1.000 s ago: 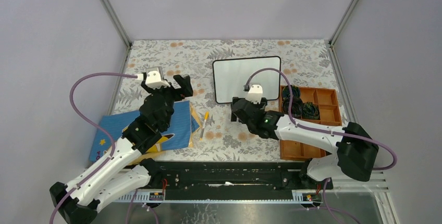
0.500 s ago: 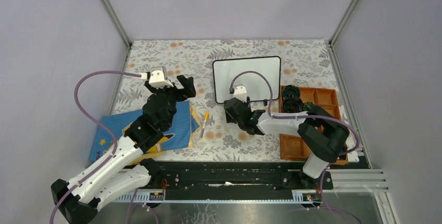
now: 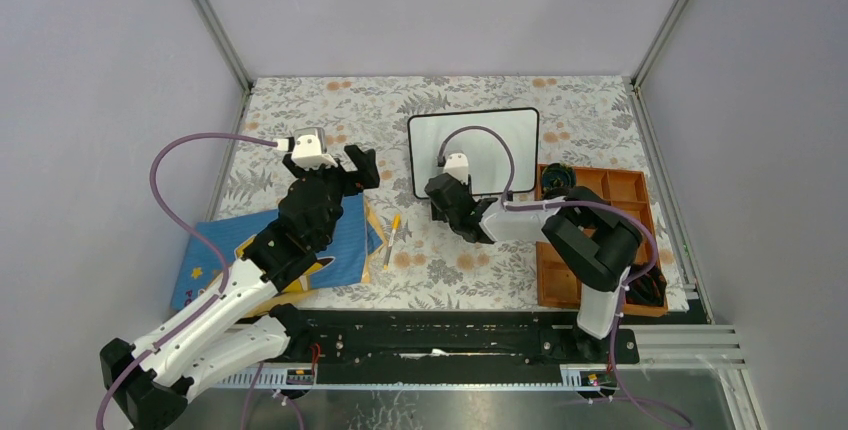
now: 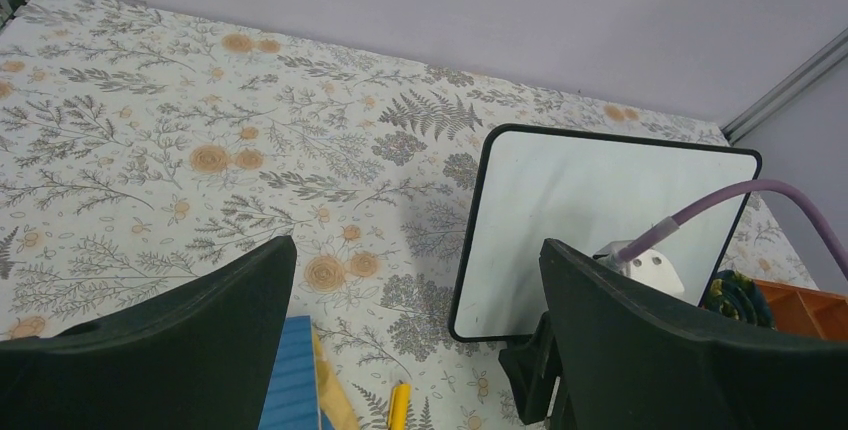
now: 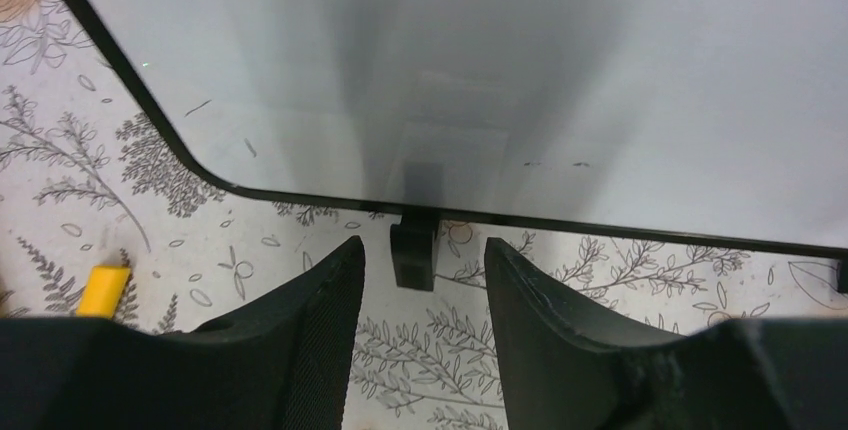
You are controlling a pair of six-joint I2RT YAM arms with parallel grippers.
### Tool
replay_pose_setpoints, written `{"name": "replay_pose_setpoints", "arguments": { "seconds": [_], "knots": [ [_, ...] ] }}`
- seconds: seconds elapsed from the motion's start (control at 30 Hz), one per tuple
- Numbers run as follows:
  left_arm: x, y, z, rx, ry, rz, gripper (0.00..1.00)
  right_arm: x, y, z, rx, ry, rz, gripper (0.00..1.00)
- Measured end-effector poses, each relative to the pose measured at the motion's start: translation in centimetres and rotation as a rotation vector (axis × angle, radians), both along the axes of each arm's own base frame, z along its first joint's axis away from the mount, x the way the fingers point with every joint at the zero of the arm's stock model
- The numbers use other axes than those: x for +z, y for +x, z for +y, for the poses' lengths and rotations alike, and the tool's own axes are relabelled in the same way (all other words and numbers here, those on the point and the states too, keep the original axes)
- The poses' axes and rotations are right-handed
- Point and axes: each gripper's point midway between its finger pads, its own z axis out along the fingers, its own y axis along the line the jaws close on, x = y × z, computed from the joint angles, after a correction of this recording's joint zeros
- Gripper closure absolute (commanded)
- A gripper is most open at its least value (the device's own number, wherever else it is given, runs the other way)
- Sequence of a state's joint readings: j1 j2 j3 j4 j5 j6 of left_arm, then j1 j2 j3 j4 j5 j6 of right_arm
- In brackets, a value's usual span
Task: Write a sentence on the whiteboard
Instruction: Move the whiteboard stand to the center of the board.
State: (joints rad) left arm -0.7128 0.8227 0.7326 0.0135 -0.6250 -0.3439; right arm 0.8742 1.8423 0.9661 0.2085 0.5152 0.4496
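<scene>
The whiteboard (image 3: 473,153) lies toward the far middle of the floral table cover (image 3: 300,110), its thin black frame running straight along the near edge and curving at the near-left corner. A small black foot (image 5: 413,250) juts out from that near edge. The right gripper (image 5: 418,290) hangs low just in front of it. Its two black fingers (image 5: 320,330) stand apart on either side of the foot, with a gap at each side, gripping nothing. The left gripper (image 4: 420,340) hovers to the left of the board and well apart from it, its claw spread wide and empty. Bare floral surface lies between this gripper and the board's left edge, and a further strip runs behind the board to the back wall. On the right, the board's edge sits near an orange compartment tray (image 3: 625,185) with dark round items (image 3: 558,178) in its far cells, and the right arm reaches across the tray. A yellow pen (image 3: 393,238) lies on open table between the right gripper and a blue printed cloth (image 3: 290,245). The cloth's print includes a yellow star (image 3: 196,272), and any lettering on it is too small to read. The board's white face shows a few faint dark flecks (image 5: 200,107), none readable as letters.
</scene>
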Motion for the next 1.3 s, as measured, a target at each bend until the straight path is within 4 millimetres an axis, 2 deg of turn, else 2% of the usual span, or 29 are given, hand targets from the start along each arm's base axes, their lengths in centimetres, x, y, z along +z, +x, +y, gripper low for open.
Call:
{"name": "replay_pose_setpoints", "arguments": {
  "seconds": [0.2, 0.3, 0.43, 0.77, 1.03, 1.3],
  "knots": [
    [0.0, 0.0, -0.1, -0.003, -0.002, 0.000, 0.01, -0.8, 0.8, 0.2, -0.004, -0.006, 0.008, 0.53],
    [0.0, 0.0, -0.2, -0.012, -0.004, 0.000, 0.01, -1.3, 0.9, 0.4, 0.001, -0.013, 0.015, 0.59],
    [-0.1, -0.2, -0.2, -0.016, -0.004, -0.001, 0.01, -1.3, 1.2, 0.6, 0.005, -0.017, 0.011, 0.66],
    [-0.2, -0.2, -0.4, -0.027, -0.005, 0.001, 0.01, -1.3, 1.2, 0.4, -0.001, -0.022, 0.011, 0.75],
    [-0.2, -0.3, -0.6, -0.038, -0.008, 0.002, 0.01, -1.3, 0.6, 0.9, 0.001, -0.034, 0.003, 0.78],
    [-0.1, -0.3, -0.6, -0.042, -0.010, 0.000, 0.01, -1.1, -1.2, 2.7, 0.025, -0.029, 0.013, 0.80]
  ]
}}
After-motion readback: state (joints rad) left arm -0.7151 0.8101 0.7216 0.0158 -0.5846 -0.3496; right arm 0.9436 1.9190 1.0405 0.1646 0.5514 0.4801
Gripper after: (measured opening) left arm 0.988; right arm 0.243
